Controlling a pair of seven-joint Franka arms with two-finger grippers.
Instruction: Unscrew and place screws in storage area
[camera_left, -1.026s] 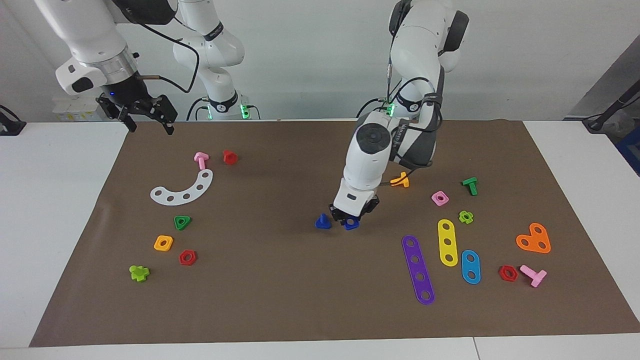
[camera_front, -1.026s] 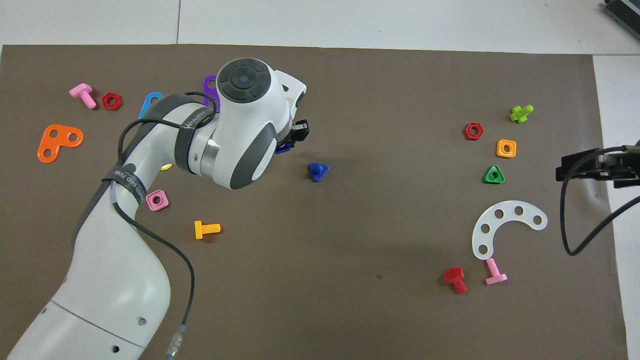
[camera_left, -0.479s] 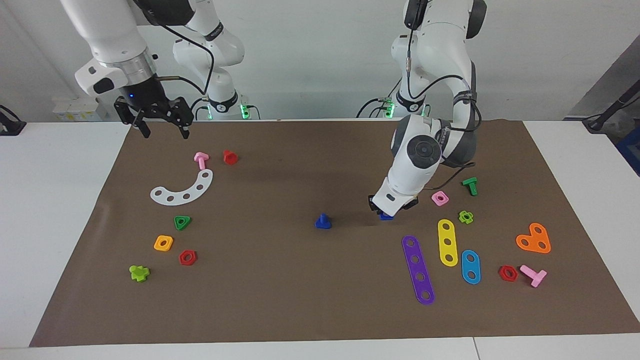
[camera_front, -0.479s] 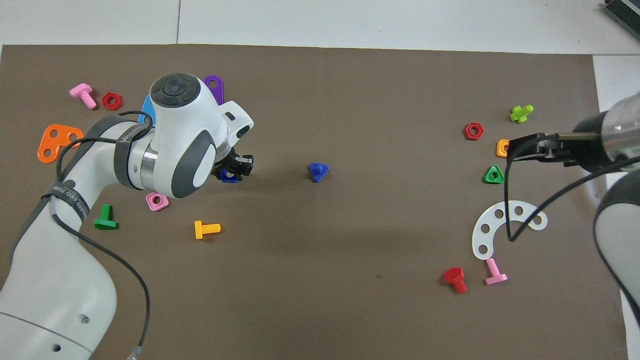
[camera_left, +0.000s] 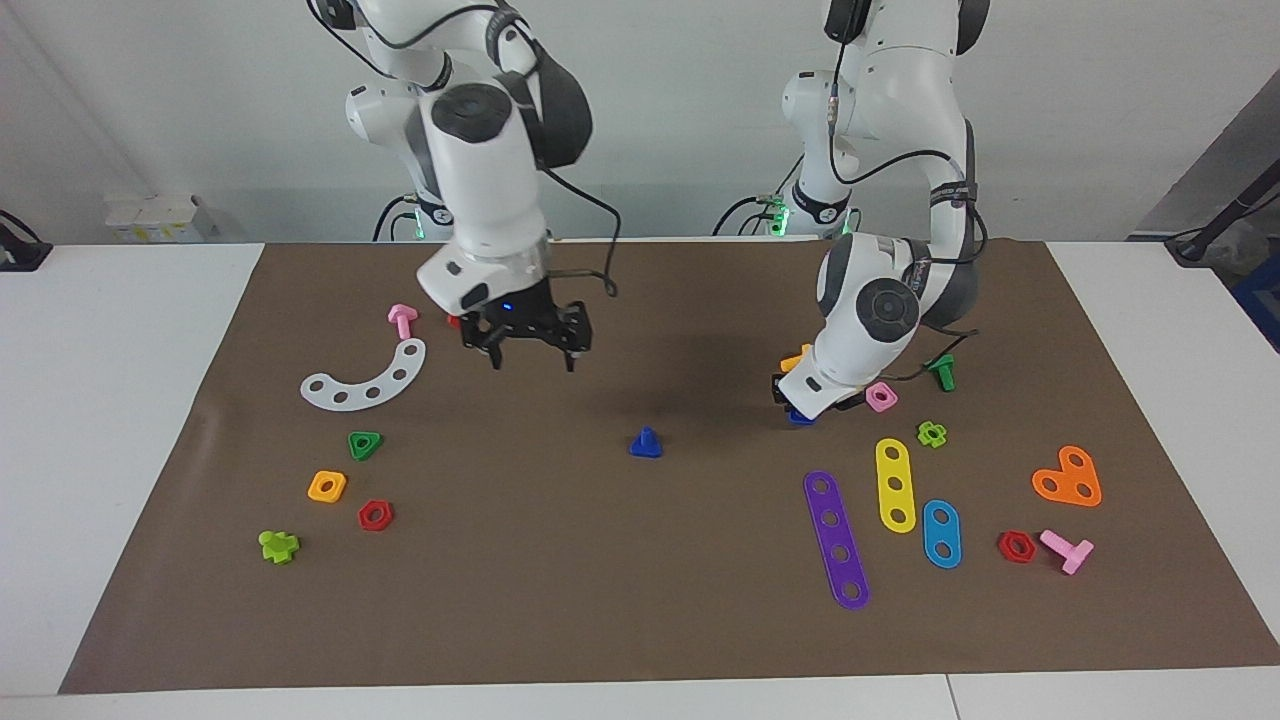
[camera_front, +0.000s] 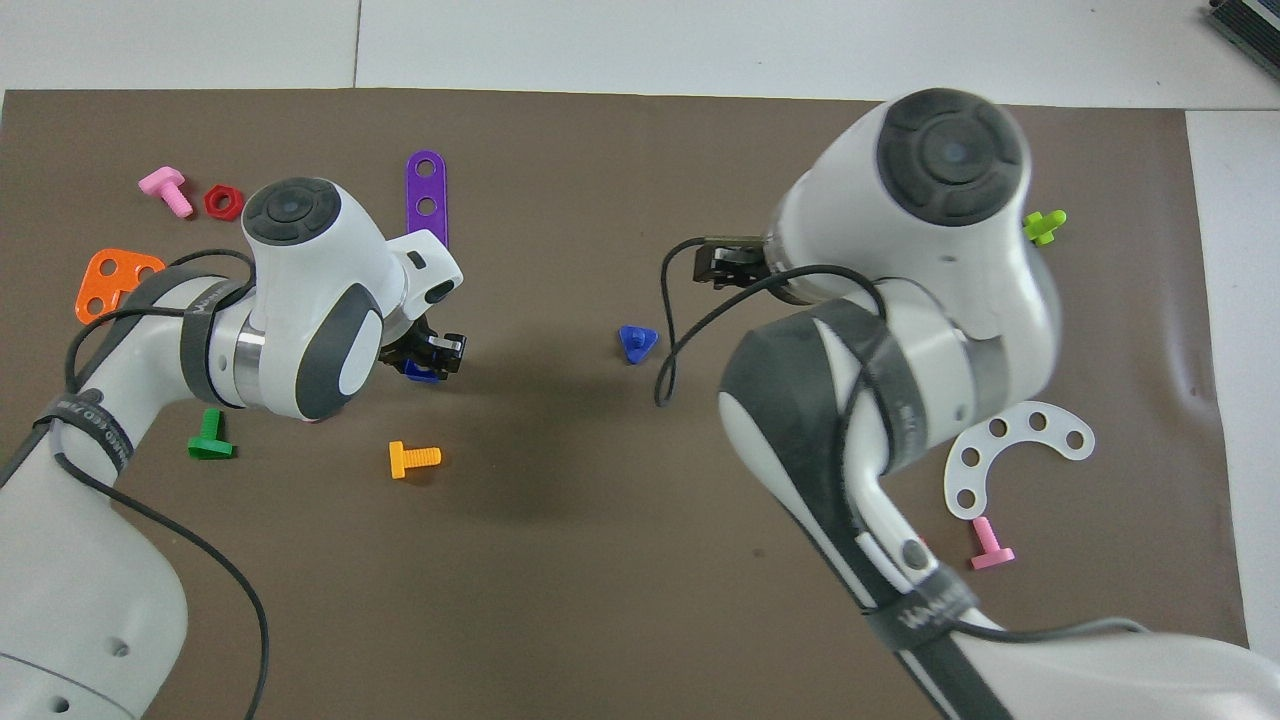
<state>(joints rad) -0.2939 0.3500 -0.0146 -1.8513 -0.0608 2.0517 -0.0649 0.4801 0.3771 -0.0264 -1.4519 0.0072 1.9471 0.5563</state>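
**Landmark:** blue screw (camera_left: 646, 443) (camera_front: 636, 342), standing head-down with its shaft up at mid-mat; position unchanged since the earlier frames.

**Left gripper** (camera_left: 803, 408) (camera_front: 432, 358): clamped shut on a blue nut (camera_left: 799, 417) (camera_front: 424, 371), low over the brown mat (camera_left: 600, 600) (camera_front: 640, 600). A second ago it held the nut right beside the landmark screw; it has since carried it well away toward the left arm's end, next to the pink square nut (camera_left: 880, 397) and the orange bolt (camera_left: 797, 359) (camera_front: 412, 458).

**Right gripper** (camera_left: 530, 355) (camera_front: 722, 266): fingers spread wide, holding nothing. Formerly raised over the mat's edge at the right arm's end, it has swung in over the mat and now hangs above bare mat, near the landmark screw on the right arm's side.

**Storage area** (camera_left: 345, 480): loose pieces grouped toward the right arm's end, well apart from the landmark: green triangular nut (camera_left: 365, 444), orange square nut (camera_left: 327, 486), red hex nut (camera_left: 375, 515), lime cross bolt (camera_left: 278, 545) (camera_front: 1042, 225). Unmoved.
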